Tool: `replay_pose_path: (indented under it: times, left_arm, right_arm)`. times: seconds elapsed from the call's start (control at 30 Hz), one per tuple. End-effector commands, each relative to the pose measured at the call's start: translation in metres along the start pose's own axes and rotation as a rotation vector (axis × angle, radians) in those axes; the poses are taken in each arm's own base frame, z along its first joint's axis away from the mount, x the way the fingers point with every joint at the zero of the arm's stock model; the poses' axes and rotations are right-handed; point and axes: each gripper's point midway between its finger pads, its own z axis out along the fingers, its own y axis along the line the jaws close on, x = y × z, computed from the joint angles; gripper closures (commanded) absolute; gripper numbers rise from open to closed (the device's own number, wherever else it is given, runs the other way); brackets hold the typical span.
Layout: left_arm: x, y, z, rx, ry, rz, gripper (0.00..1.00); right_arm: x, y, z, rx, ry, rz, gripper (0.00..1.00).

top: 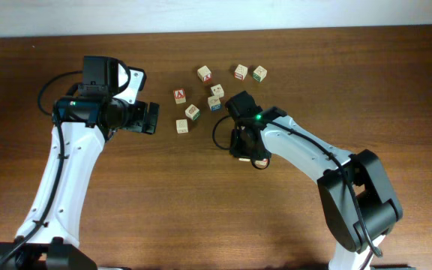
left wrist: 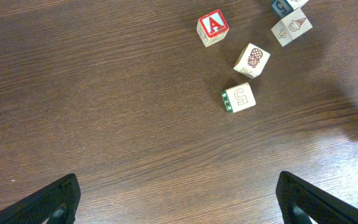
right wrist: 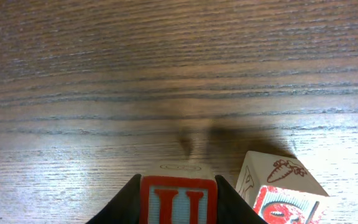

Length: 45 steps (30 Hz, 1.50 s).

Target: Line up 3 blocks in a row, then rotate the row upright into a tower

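Observation:
A pale cube with a red "U" (right wrist: pixel 179 200) sits between the black fingers of my right gripper (right wrist: pixel 178 182), which press on both its sides, low over the table. Just to its right stands a second cube (right wrist: pixel 283 190) with a carrot drawing and a red mark on its near face. In the overhead view this gripper (top: pixel 244 152) is below the cluster of cubes. A blue-trimmed cube (top: pixel 214 103) lies in that cluster. My left gripper (top: pixel 151 118) hangs wide open to the left of the cluster, nothing between its fingers (left wrist: pixel 55 200).
Other cubes lie scattered: a red "A" cube (left wrist: pixel 213 28), a pineapple cube (left wrist: pixel 252 60), a green-sided "5" cube (left wrist: pixel 238 98) and an ice-cream cube (left wrist: pixel 291 26). Three more (top: pixel 241 72) line the far side. The wooden table (top: pixel 126 195) ends at a white wall.

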Motion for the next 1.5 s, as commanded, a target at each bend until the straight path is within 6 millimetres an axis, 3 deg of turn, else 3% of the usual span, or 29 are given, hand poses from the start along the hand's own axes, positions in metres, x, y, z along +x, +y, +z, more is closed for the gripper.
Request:
replay_pose_path:
  times: [0.0, 0.17, 0.23, 0.33, 0.43, 0.5, 0.53, 0.73, 1.07, 1.4, 1.47]
  left_arm:
    - [-0.004, 0.0, -0.001, 0.008, -0.009, 0.008, 0.01]
    - [-0.004, 0.0, -0.001, 0.008, -0.009, 0.008, 0.01]
    - [-0.004, -0.001, -0.001, 0.008, -0.009, 0.008, 0.01]
    - [-0.004, 0.0, -0.001, 0.008, -0.009, 0.008, 0.01]
    - [-0.004, -0.001, -0.001, 0.008, -0.009, 0.008, 0.01]
    - [-0.004, 0.0, -0.001, 0.008, -0.009, 0.008, 0.01]
    - [-0.004, -0.001, -0.001, 0.008, -0.009, 0.008, 0.01]
    - [-0.004, -0.001, -0.001, 0.009, -0.009, 0.009, 0.01]
    - [-0.004, 0.0, -0.001, 0.008, -0.009, 0.008, 0.01]
    - [-0.004, 0.0, -0.001, 0.008, -0.009, 0.008, 0.01]
    - [-0.004, 0.0, -0.001, 0.008, -0.009, 0.008, 0.01]
  right_arm:
    - [0.0, -0.002, 0.0, 0.016, -0.01, 0.005, 0.59]
    - [-0.003, 0.001, -0.003, 0.007, -0.014, -0.005, 0.55]
    - [-0.024, 0.02, -0.025, -0.041, -0.063, -0.105, 0.49]
    - [-0.074, 0.055, -0.077, -0.125, -0.22, -0.231, 0.4]
    - [-0.122, 0.078, -0.11, -0.131, -0.386, -0.339, 0.26]
    - [-0.148, 0.088, -0.098, -0.098, -0.452, -0.384, 0.25]
    - [-0.155, 0.093, -0.079, -0.085, -0.464, -0.439, 0.23]
    - [-0.151, 0.09, 0.006, -0.028, -0.37, -0.547, 0.24]
    - [-0.148, 0.096, 0.043, -0.059, -0.344, -0.557, 0.37]
    - [-0.147, 0.095, 0.044, -0.058, -0.339, -0.549, 0.73]
    - [-0.148, 0.097, 0.032, -0.064, -0.349, -0.542, 0.73]
